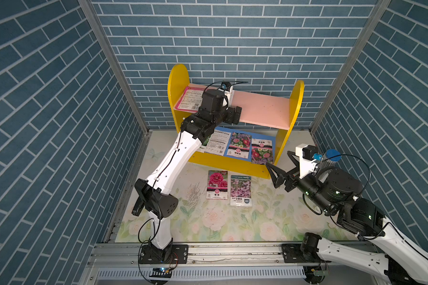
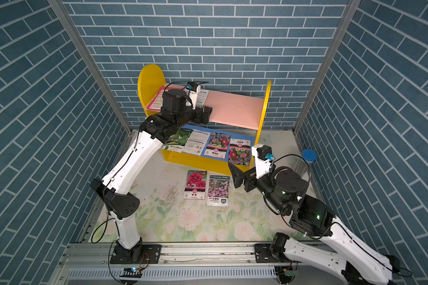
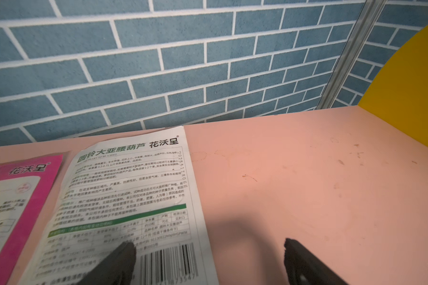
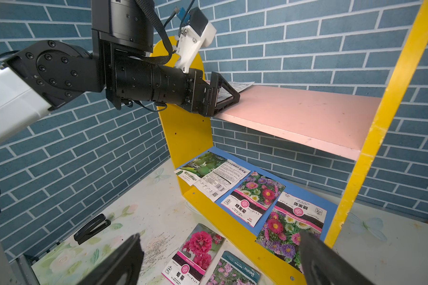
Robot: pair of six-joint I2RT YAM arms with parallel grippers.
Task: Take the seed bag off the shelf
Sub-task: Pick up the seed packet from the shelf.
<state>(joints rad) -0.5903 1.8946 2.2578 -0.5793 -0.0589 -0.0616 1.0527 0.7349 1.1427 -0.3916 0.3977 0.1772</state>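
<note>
Nearest you, the floral-printed table (image 1: 232, 222) carried two seed packets lying flat side by side, a hollyhock packet (image 1: 217, 185) and a purple-flowered packet (image 1: 241, 190). Your right gripper (image 4: 220, 235) hung to the right of them, near the shelf's front corner, spread wide and holding nothing. Behind them stood the shelf (image 1: 295, 98). Its blue lower board (image 2: 242, 137) held a row of four packets (image 1: 238, 145). On the pink upper board (image 3: 307, 185) lay two more: a pink packet (image 3: 17, 197) and, just beside it, the white seed bag (image 3: 134, 192). The bag lay printed back up, long axis front to back, barcode end toward the front edge and title end toward the wall. Your left gripper (image 3: 208, 244) hovered there, spread wide and empty, one finger over the bag's barcode end and the other over bare board. Blue brick-patterned walls (image 1: 232, 37) closed in three sides.
</note>
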